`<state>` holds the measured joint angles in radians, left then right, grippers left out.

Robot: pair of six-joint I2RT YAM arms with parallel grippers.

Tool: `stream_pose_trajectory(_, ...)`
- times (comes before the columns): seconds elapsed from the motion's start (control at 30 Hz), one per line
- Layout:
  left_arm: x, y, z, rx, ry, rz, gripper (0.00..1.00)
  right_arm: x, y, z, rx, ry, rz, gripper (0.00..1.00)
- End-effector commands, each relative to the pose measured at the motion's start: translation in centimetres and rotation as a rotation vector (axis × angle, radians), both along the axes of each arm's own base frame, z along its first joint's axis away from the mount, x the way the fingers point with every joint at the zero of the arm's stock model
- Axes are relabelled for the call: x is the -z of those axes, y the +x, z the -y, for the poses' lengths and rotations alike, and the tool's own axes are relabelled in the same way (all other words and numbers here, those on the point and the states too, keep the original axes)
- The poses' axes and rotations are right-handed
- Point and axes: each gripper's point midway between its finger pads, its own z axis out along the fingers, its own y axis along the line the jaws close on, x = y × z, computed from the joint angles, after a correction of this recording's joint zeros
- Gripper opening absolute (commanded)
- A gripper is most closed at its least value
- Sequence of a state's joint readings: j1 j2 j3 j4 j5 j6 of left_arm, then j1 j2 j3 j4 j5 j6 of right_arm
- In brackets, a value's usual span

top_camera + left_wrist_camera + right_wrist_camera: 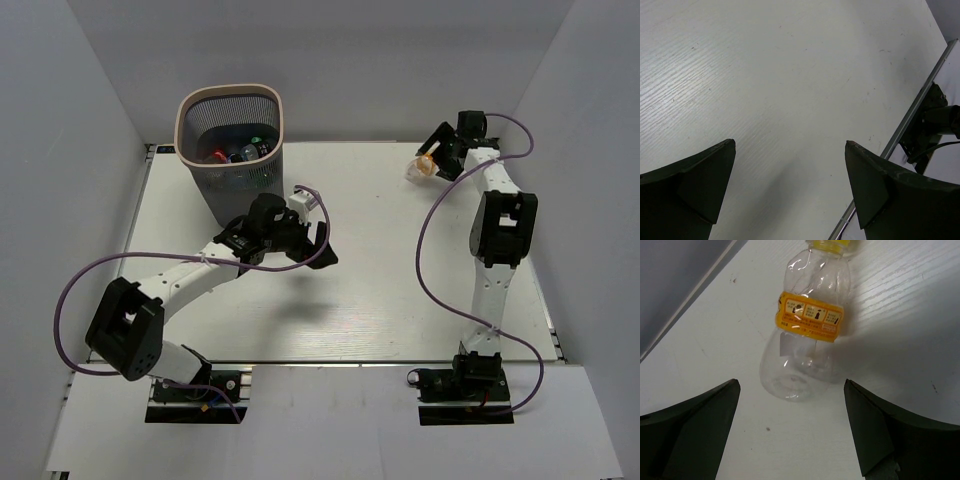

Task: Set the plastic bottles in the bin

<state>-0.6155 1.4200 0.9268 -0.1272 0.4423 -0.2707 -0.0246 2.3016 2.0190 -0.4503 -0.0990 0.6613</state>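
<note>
A small clear bottle with an orange label and yellow cap (805,335) lies on its side on the white table at the far right (421,167). My right gripper (790,390) is open just short of its base, touching nothing; from above it hangs over that bottle (437,158). The dark mesh bin (232,150) with a pale rim stands at the far left, and several bottles (240,152) lie inside it. My left gripper (312,243) is open and empty above the table's middle, to the right of the bin; its wrist view shows only bare table between the fingers (790,145).
White walls close the table at the back and sides. The table's metal edge rail (920,105) and an arm base (935,125) show at the right of the left wrist view. A purple cable (435,270) loops beside the right arm.
</note>
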Motion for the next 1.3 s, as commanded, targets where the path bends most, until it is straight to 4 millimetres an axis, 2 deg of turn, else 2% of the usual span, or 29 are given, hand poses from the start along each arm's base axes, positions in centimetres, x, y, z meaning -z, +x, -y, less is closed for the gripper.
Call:
stream_pose_trajectory(0.0,-0.8,0.0,0.5,0.023,-0.017,0.018,1.0,-0.4,2.5,0.1,0.037,0.003,0.067,0.9)
stream_pose_trajectory(0.03,-0.8,0.0,0.5,0.023,-0.017,0.018,1.0,-0.7,2.9,0.1,0.033,-0.003,0.083,0.9)
stream_pose_trajectory(0.13,-0.7,-0.2,0.4,0.019,-0.021,0.01,1.0,0.4,3.7,0.1,0.045,-0.008,0.091,0.9)
stream_pose_trajectory(0.17,-0.7,-0.2,0.4,0.019,-0.021,0.01,1.0,1.5,3.9,0.1,0.044,-0.009,0.08,0.9)
stream_pose_trajectory(0.23,-0.9,-0.4,0.2,0.019,-0.02,0.009,1.0,1.6,4.4,-0.2,0.043,-0.012,0.09,0.9)
stream_pose_trajectory(0.27,-0.9,-0.2,0.2,0.011,-0.016,0.012,1.0,2.5,4.7,-0.2,0.046,-0.018,0.087,0.9)
stream_pose_trajectory(0.4,-1.0,-0.2,0.0,-0.003,-0.015,0.008,1.0,3.6,4.8,-0.5,0.039,-0.015,0.077,0.9)
stream_pose_trajectory(0.47,-1.2,-0.4,-0.1,-0.003,-0.015,0.008,1.0,4.5,4.4,-0.7,0.025,-0.011,0.062,0.77)
stream_pose_trajectory(0.5,-1.1,-0.3,-0.2,-0.01,-0.011,0.011,1.0,4.2,4.3,-1.2,0.0,0.009,0.07,0.69)
stream_pose_trajectory(0.53,-1.5,-0.3,-0.2,-0.01,-0.017,0.019,1.0,5.4,3.5,-1.5,-0.01,0.016,0.041,0.62)
stream_pose_trajectory(0.57,-1.1,-0.5,-0.4,-0.01,-0.011,0.011,1.0,5.7,3.1,-1.6,-0.023,0.018,0.033,0.49)
stream_pose_trajectory(0.63,-1.4,-0.7,-0.5,-0.015,-0.023,0.016,1.0,4.9,2.7,-1.9,-0.048,0.023,0.043,0.36)
stream_pose_trajectory(0.67,-1.0,-0.8,-0.5,-0.015,-0.02,0.012,1.0,6.2,1.6,-2.0,-0.064,0.021,0.011,0.28)
stream_pose_trajectory(0.7,-0.9,-1.0,-0.7,-0.019,-0.027,0.009,1.0,4.2,1.6,-2.2,-0.083,0.025,0.051,0.24)
stream_pose_trajectory(0.73,-0.9,-1.0,-0.7,-0.019,-0.027,0.009,1.0,4.1,1.0,-2.5,-0.134,0.029,0.055,0.18)
stream_pose_trajectory(0.77,-0.5,-1.3,-0.9,-0.019,-0.028,0.01,1.0,2.6,0.8,-2.6,-0.187,0.006,0.095,0.08)
stream_pose_trajectory(0.8,-1.2,-1.3,-0.8,-0.023,-0.045,0.022,1.0,1.9,0.5,-2.8,-0.249,-0.016,0.122,0.05)
stream_pose_trajectory(0.83,-0.5,-1.6,-1.0,-0.024,-0.035,0.008,1.0,-0.7,-0.2,-4.5,-0.354,0.03,0.176,0.01)
stream_pose_trajectory(0.87,-0.3,-1.9,-1.2,-0.029,-0.041,0.003,1.0,-3.5,-0.6,-5.1,-0.412,0.016,0.235,0.01)
stream_pose_trajectory(0.9,-0.5,-1.9,-1.2,-0.028,-0.052,0.017,1.0,-4.4,-1.0,-5.7,-0.523,-0.053,0.305,0.0)
stream_pose_trajectory(0.93,-0.1,-2.1,-1.3,-0.033,-0.053,0.007,1.0,-9.8,-2.9,-7.5,-0.644,-0.009,0.429,0.0)
stream_pose_trajectory(0.97,0.5,-2.7,-1.5,-0.03,-0.053,-0.016,1.0,-9.7,-4.3,-8.2,-0.7,0.014,0.441,0.0)
stream_pose_trajectory(1.0,0.8,-2.8,-1.6,-0.03,-0.054,-0.015,1.0,-12.0,-5.4,-10.5,-0.851,-0.004,0.566,0.0)
stream_pose_trajectory(1.03,0.6,-3.0,-1.6,-0.035,-0.064,-0.015,1.0,-15.4,-6.9,-11.4,-0.901,-0.024,0.647,0.0)
stream_pose_trajectory(1.07,1.4,-3.5,-2.0,-0.035,-0.055,-0.027,1.0,-16.9,-8.6,-13.1,-1.023,-0.01,0.725,0.0)
stream_pose_trajectory(1.13,1.8,-3.8,-2.2,-0.04,-0.06,-0.032,1.0,-20.3,-10.0,-14.6,-1.125,-0.065,0.875,0.0)
stream_pose_trajectory(1.17,2.3,-4.3,-2.5,-0.04,-0.055,-0.039,1.0,-22.0,-11.8,-16.2,-1.214,-0.031,0.939,0.0)
stream_pose_trajectory(1.2,2.4,-4.5,-2.7,-0.044,-0.058,-0.046,1.0,-23.9,-12.5,-16.9,-1.251,-0.052,1.014,0.0)
stream_pose_trajectory(1.27,2.9,-4.9,-2.9,-0.045,-0.053,-0.054,1.0,-26.4,-14.2,-19.7,-1.346,-0.067,1.143,0.0)
